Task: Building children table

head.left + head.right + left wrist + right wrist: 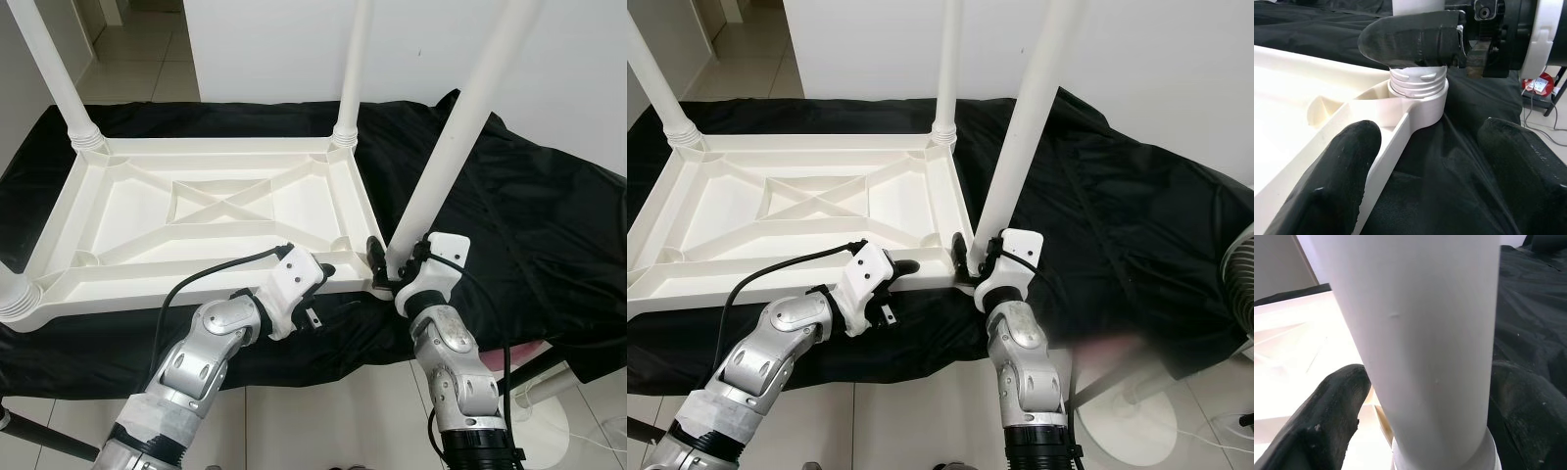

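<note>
— Leg [441, 166] stands in the near right corner socket [1418, 100] of the upturned tabletop [211, 211], which lies on the black cloth [549, 215]. Its long axis goes up and leans a little to the right.

— Which arm is nearer?

— Right gripper [390, 262]; its fingers [1334, 406] are clamped around the leg's base. Left gripper [1425, 161] is just beside the socket, fingers apart, holding nothing. I think the next move must turn the leg about its own axis.

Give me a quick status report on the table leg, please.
Right gripper shut on the leg, threaded end in the corner socket. Left gripper open at the tabletop rim. Nothing in the way.
</note>
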Robot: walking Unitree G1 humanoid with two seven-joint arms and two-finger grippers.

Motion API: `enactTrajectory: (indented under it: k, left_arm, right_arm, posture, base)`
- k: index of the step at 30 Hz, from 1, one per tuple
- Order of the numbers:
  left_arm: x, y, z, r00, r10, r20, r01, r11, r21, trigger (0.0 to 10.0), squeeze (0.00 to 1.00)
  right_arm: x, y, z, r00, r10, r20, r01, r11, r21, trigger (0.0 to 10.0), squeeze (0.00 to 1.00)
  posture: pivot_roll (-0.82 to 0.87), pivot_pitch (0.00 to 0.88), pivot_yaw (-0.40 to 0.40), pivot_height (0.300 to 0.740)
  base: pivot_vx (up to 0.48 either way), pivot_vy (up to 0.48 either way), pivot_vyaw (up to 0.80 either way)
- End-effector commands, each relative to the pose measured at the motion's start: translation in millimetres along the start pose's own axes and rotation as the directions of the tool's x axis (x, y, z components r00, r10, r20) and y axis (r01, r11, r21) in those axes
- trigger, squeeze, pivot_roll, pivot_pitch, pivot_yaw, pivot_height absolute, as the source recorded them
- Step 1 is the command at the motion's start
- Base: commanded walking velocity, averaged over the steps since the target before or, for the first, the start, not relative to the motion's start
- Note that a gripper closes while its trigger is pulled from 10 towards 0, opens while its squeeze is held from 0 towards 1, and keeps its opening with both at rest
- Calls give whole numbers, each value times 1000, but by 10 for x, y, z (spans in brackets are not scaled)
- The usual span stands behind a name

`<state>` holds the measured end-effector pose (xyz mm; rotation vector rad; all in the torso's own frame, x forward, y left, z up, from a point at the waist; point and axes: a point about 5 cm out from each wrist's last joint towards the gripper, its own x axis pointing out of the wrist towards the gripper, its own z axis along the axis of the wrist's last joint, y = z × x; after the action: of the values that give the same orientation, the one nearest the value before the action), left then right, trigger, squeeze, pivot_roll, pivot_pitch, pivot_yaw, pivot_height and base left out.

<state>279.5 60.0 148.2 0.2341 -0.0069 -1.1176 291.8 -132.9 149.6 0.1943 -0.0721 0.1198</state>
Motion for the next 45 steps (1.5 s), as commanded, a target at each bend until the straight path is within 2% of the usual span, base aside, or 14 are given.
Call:
enactTrajectory:
  k: [1, 2, 18, 20, 22, 25, 26, 28, 31, 37, 38, 39, 40, 45]
  left_arm:
    - [-3, 1, -42, 999, 41, -14, -41, 999, 3, 10000, 0]
    - [-3, 5, -40, 999, 39, -15, -39, 999, 6, 10000, 0]
    - [16, 14, -28, 999, 28, -14, -28, 999, 15, 10000, 0]
    - [21, 14, -27, 1000, 27, -14, -26, 1000, 14, 10000, 0]
    - [25, 18, -23, 1000, 25, -13, -25, 1000, 15, 10000, 0]
    - [24, 20, -22, 1000, 24, -14, -24, 1000, 17, 10000, 0]
    - [22, 22, -19, 1000, 24, -15, -24, 1000, 18, 10000, 0]
    - [19, 25, -19, 1000, 26, -16, -25, 999, 19, 10000, 0]
    - [14, 29, -18, 999, 29, -16, -29, 999, 19, 10000, 0]
    - [3, 27, -16, 999, 40, -15, -40, 999, 15, 10000, 0]
    - [4, 27, -18, 999, 41, -15, -41, 999, 14, 10000, 0]
    - [4, 27, -18, 999, 41, -15, -41, 999, 14, 10000, 0]
    - [1, 29, -20, 999, 42, -15, -42, 999, 14, 10000, 0]
    - [-6, 36, -21, 999, 45, -15, -44, 999, 14, 10000, 0]
  right_arm:
    - [-8, -25, -61, 1000, 14, -24, -14, 1000, 1, 10000, 165]
    - [-5, -65, -64, 996, 85, -25, -85, 996, -27, 10000, 0]
    - [94, -241, -38, 944, 320, -79, -330, 916, -230, 10000, 0]
    - [130, -261, -26, 935, 345, -88, -356, 901, -249, 9294, 0]
    - [201, -286, -8, 911, 395, -120, -412, 863, -293, 5765, 0]
    - [235, -310, -2, 901, 412, -136, -434, 849, -302, 4039, 0]
    - [258, -330, 2, 894, 422, -149, -448, 838, -311, 2118, 0]
    - [274, -350, 2, 888, 432, -158, -460, 830, -316, 392, 0]
    - [279, -373, -4, 883, 439, -166, -469, 824, -318, 0, 0]
    - [235, -432, -57, 882, 434, -181, -470, 836, -282, 0, 0]
    - [227, -434, -61, 887, 426, -179, -461, 844, -275, 5804, 0]
    - [227, -434, -61, 887, 426, -179, -461, 844, -275, 5804, 0]
    - [228, -452, -61, 913, 377, -159, -407, 878, -253, 10000, 0]
    - [230, -456, -57, 936, 323, -141, -348, 909, -230, 10000, 0]
  posture:
    - [-72, 51, -51, 740]
    - [-74, 47, -48, 740]
    - [-79, 37, -39, 740]
    - [-77, 36, -37, 740]
    - [-75, 37, -34, 740]
    - [-74, 38, -34, 740]
    - [-69, 41, -37, 740]
    - [-68, 42, -37, 740]
    - [-65, 45, -39, 740]
    - [-64, 52, -42, 740]
    - [-64, 52, -42, 740]
    - [-64, 52, -42, 740]
    - [-64, 55, -44, 740]
    - [-66, 57, -46, 740]
  base:
    - [0, 0, 0]
    - [0, 0, 0]
    - [0, 0, 0]
    - [0, 0, 0]
    - [0, 0, 0]
    - [0, 0, 0]
    - [0, 0, 0]
    - [0, 0, 0]
    - [0, 0, 0]
    - [0, 0, 0]
    - [0, 0, 0]
    - [0, 0, 0]
    - [0, 0, 0]
    - [0, 0, 0]
